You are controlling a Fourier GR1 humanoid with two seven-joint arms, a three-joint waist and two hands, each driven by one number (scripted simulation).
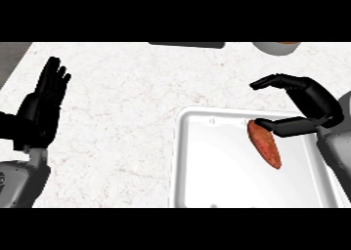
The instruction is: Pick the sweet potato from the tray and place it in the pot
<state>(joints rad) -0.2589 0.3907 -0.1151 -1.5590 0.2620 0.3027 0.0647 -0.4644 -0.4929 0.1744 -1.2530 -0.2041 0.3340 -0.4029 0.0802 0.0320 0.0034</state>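
Marble counter [127, 97]: right hand [315, 105] thumb touches sweet potato [264, 144], fingers curved apart.

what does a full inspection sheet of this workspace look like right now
surface: white speckled counter, darker strip at the far left edge
job's things: sweet potato lying in the white tray, toward its right side; a round object cut off at the top edge may be the pot, cannot tell
clutter: dark flat object at the top edge, mostly out of view
hands: left hand open, fingers up, resting at the left; right hand curled above the sweet potato's upper end, thumb near or touching it, not closed round it
cables: nothing seen
surroundings: nothing seen beyond the counter
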